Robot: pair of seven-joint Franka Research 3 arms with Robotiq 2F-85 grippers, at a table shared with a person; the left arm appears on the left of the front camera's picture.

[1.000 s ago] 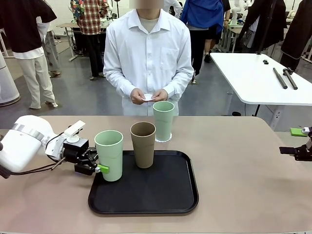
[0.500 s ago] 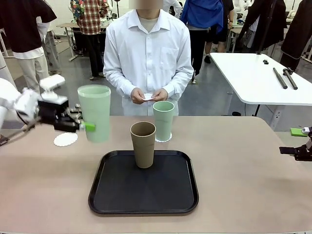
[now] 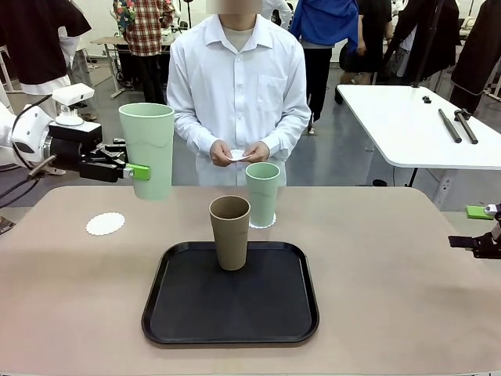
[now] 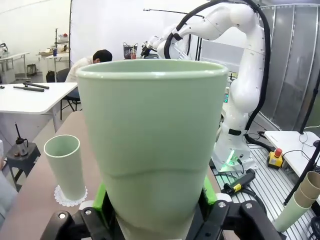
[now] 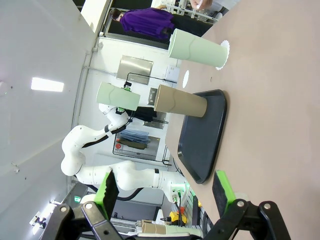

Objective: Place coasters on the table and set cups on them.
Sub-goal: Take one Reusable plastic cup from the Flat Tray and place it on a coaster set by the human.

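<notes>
I had the left gripper [image 3: 138, 171] clamped on a green cup [image 3: 147, 145], held upright in the air over the table's [image 3: 391, 274] left side, near a bare coaster [image 3: 105, 224]. The tan cup [image 3: 230, 231] stood on the tray [image 3: 235, 321]. The other green cup [image 3: 262, 192] sat on a second coaster [image 3: 254, 225] just past it. The right gripper [image 5: 165, 187] hung spread and empty at the right edge.

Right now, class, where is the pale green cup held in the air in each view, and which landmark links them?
Front view: held green cup, upper left.
Left wrist view: centre, very close.
Right wrist view: left of middle, far off.
Shared landmark: the other green cup on its coaster.
</notes>
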